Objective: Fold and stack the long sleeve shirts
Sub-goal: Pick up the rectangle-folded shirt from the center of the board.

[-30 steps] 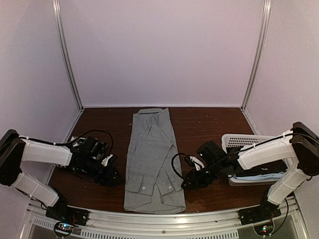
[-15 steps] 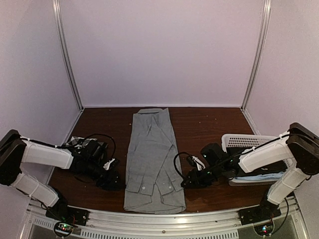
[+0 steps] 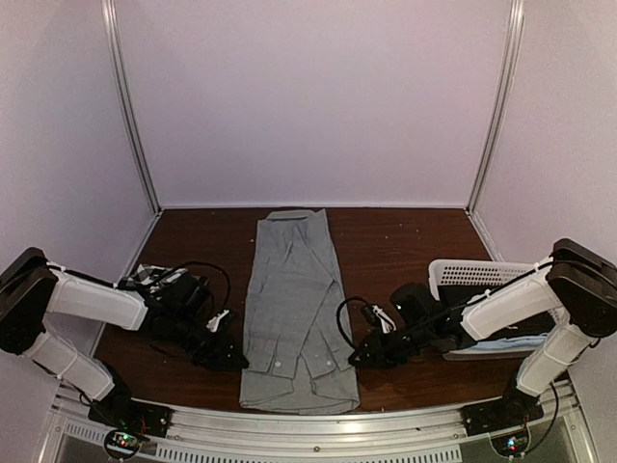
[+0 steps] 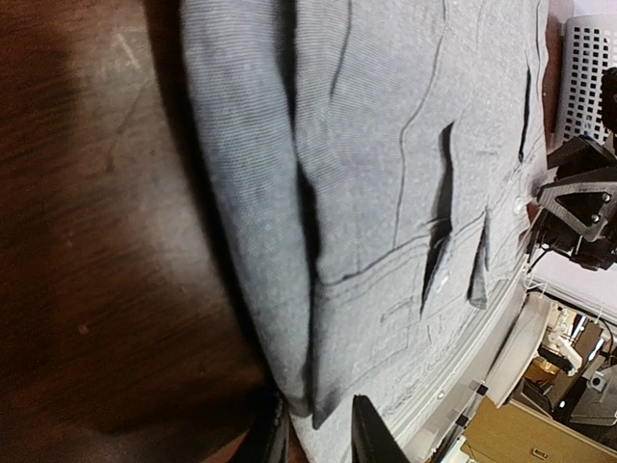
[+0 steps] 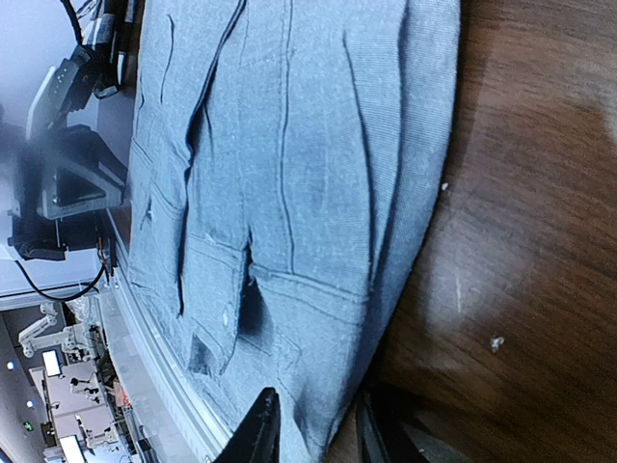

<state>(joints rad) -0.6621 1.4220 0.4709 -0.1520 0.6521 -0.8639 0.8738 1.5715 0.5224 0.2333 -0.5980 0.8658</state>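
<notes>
Fingers apart on left gripper (image 4: 318,439), near side-edge of grey shirt (image 4: 386,193) between them; right gripper (image 5: 318,429) likewise (neither clamped yet). Both have closed in on the shirt, flat on the table (image 3: 405,241). Judged: hem pinch for fold is next

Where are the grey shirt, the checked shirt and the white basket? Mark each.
grey shirt (image 3: 292,289), top external view, mid-body
checked shirt (image 3: 142,276), top external view, visible corner
white basket (image 3: 479,274), top external view, near wall
</notes>
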